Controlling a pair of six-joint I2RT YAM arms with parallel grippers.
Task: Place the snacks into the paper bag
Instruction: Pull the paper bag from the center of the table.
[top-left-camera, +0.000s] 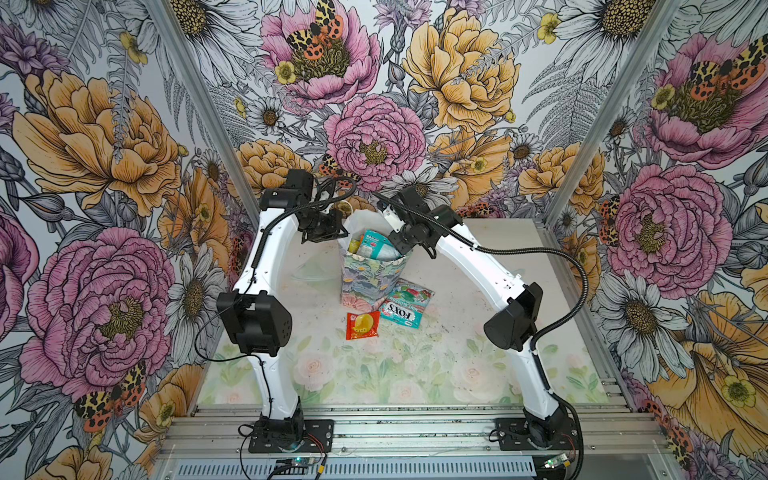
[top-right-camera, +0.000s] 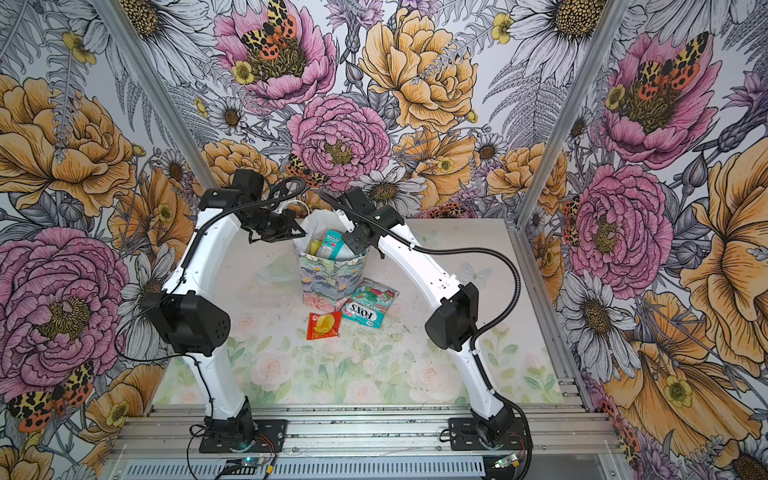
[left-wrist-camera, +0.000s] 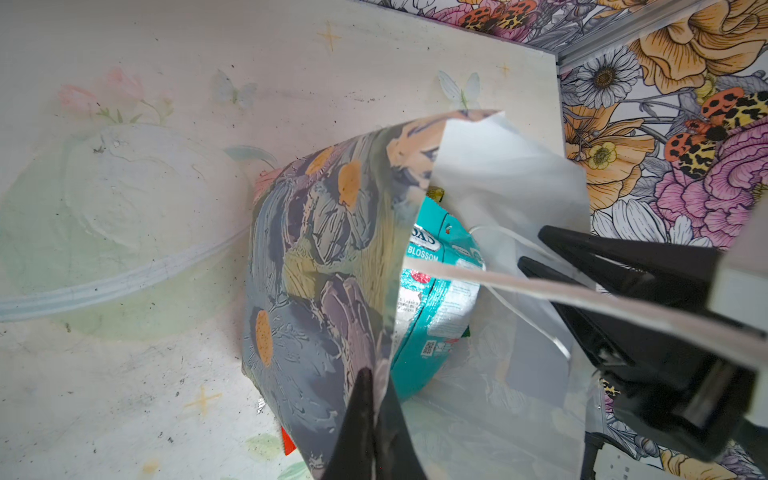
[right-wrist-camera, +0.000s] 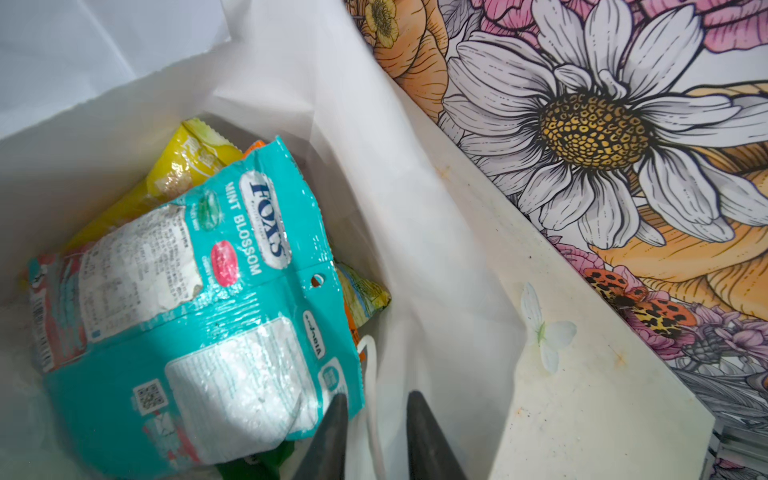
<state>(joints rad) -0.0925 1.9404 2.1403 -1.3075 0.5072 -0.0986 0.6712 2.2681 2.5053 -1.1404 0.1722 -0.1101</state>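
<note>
Front of the bag (top-left-camera: 370, 282), nearest: red packet (top-left-camera: 363, 325) lies flat on the table (top-left-camera: 457, 353), just off the bag's front corner. Loose teal packet (top-left-camera: 406, 305) sits beside it, face up. Its far edge is at the bag's base, touching or only close, can't tell. Neither is packed yet.

Bag: upright, mouth open. Left gripper (left-wrist-camera: 376, 399) is clenched on the rim on its own side, one finger outside the print and one inside, spreading the mouth.

Inside the bag: top teal packet (right-wrist-camera: 232, 311) lies tilted on the pile, with a yellow packet (right-wrist-camera: 183, 166) behind it. Slivers of orange and green show underneath.

Far side of the bag's mouth: right gripper (right-wrist-camera: 378, 399) is down inside, jaws a little apart, grasping nothing I can confirm. One finger overlaps the top teal packet's corner. The cord (right-wrist-camera: 365, 345) runs between the fingers.

Judgement: the step in hand is dropping the top teal packet, about done. Next, the right gripper must rise straight out of the bag clear of the cord. It then goes down in front of the bag for the loose teal packet. That packet is flat and glossy, so a low pinch at an edge. The left should hold the rim.

Hidden or unclear:
- Packet count in the bag; the lower ones are covered.
- Right fingertips in both top views, behind the wrist.
- A clear shape (left-wrist-camera: 124, 249) beside the bag on the left arm's side, maybe a lid.
</note>
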